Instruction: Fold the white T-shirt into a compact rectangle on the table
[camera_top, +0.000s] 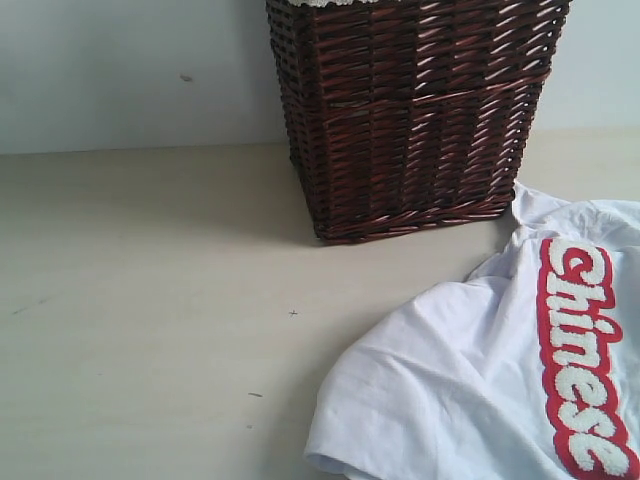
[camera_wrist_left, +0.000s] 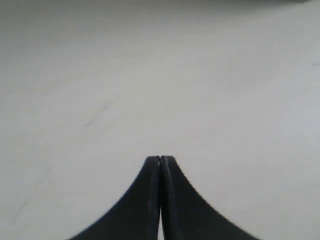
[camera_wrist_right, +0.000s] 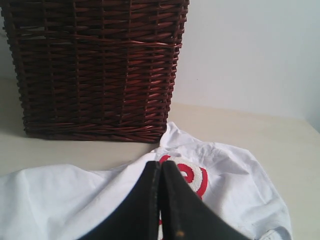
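Left wrist view: left claw (camera_wrist_left: 160, 159) has its jaws pressed together with nothing between them, bare pale surface (camera_wrist_left: 150, 75) beyond it. Right wrist view: right claw (camera_wrist_right: 161, 164) also closed tight, no cloth visibly pinched, tips in front of the white T-shirt (camera_wrist_right: 60, 195) by its red-outlined lettering (camera_wrist_right: 192, 177). Shirt lies rumpled and unfolded on the surface, at the right in the exterior view, one edge just beside the dark wicker basket (camera_top: 410, 110). Basket stands upright near a pale wall (camera_top: 120, 70).
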